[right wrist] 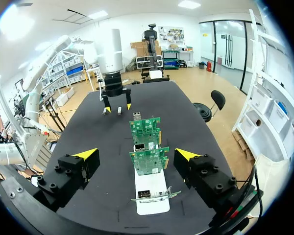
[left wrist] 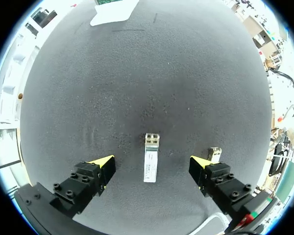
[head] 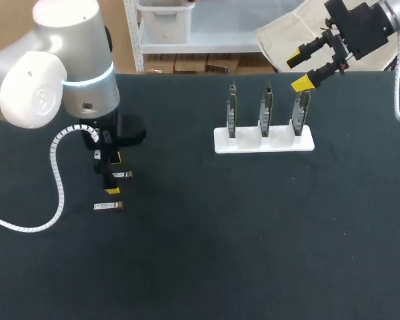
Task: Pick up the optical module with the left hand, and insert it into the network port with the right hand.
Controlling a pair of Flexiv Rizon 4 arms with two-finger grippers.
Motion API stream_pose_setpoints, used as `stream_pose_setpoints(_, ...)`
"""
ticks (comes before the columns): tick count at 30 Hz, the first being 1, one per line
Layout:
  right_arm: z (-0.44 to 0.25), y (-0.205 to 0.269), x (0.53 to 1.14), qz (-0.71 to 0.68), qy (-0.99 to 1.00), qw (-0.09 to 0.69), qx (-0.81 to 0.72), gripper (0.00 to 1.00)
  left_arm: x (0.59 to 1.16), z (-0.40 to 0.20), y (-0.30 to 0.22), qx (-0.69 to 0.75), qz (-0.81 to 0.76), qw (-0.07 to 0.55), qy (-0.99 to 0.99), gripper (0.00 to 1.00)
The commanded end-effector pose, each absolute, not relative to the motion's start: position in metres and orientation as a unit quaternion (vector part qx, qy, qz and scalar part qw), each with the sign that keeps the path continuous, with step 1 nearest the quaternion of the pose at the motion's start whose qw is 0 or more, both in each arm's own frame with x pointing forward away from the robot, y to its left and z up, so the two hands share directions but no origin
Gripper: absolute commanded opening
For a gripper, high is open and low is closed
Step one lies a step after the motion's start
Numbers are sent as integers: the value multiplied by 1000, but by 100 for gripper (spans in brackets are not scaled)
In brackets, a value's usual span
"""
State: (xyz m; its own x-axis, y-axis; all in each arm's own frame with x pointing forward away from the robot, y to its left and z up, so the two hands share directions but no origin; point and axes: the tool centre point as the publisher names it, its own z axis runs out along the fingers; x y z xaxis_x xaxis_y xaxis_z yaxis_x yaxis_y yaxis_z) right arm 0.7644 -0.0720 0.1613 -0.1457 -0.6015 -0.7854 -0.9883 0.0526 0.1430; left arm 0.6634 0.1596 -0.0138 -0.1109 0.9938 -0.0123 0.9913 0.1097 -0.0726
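Two optical modules lie flat on the left half of the dark worktop [head: 253, 253], with a broad stretch of surface between them and the near edge and more out to the left edge. Item one, the nearer optical module [head: 109, 207] [left wrist: 214, 153]: it lies just beside the outer side of the left claw's near finger; contact cannot be told. Item two, the second optical module [head: 123, 175] [left wrist: 151, 159]: it lies between the two fingers of the left claw [head: 113, 175] [left wrist: 152, 164], lengthwise along the gap. Neither finger touches it, and worktop shows on both its sides. Left claw: fingers spread wide, yellow tips low over the worktop, gripping nothing. White coiled cable [head: 58, 183]: it loops from the left arm down toward the left edge. Mid worktop: a wide run of dark surface keeps the modules and the stand well apart. White stand [head: 263, 143] [right wrist: 151, 198]: it sits in the far half, right of centre, and carries three upright green circuit boards [head: 266, 110] [right wrist: 149, 160] in a row with gaps between them. A network port [right wrist: 140, 147] shows as a metal cage on one board's face. Right claw [head: 299, 71] [right wrist: 137, 155]: it hangs high by the far edge over the stand's right end, fingers wide apart around nothing, the row of boards below and ahead of it.
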Motion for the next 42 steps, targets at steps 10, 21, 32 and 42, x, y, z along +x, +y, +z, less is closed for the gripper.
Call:
stream_pose_setpoints(10,161,-72,763,349,672,277,-592,100,663,-15,161,-667,33,22,-744,100)
stream_pose_setpoints(21,161,-72,763,349,672,277,-592,100,661,-17,161,-663,35,25,-747,100)
stream_pose_setpoints(32,161,-72,763,349,672,277,-592,100,661,-17,161,-662,33,16,-749,0)
stream_pose_setpoints(42,161,-72,763,349,672,277,-592,100,660,-18,160,-662,32,15,-749,0)
